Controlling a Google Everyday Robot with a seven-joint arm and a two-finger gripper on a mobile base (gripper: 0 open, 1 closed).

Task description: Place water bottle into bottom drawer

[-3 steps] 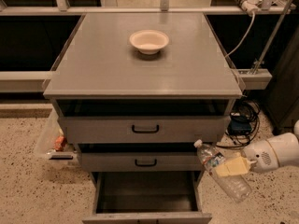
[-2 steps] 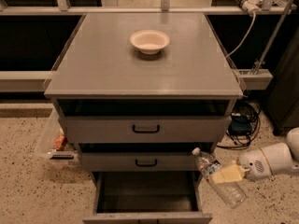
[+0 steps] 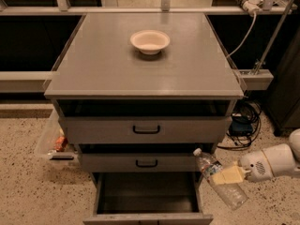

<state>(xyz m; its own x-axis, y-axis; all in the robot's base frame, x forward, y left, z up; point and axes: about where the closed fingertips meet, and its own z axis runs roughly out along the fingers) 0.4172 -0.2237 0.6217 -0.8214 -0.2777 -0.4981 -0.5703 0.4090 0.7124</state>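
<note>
Hand (image 3: 228, 176) grips water bottle (image 3: 232, 196) mid-body, R of bottom drawer (image 3: 147, 194).

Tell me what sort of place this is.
Probably a lab or workshop rather than a home: a grey metal drawer cabinet stands on speckled hard floor, with loose cables beside it. The hand, low at picture right beside the open bottom drawer, grips the water bottle.
</note>
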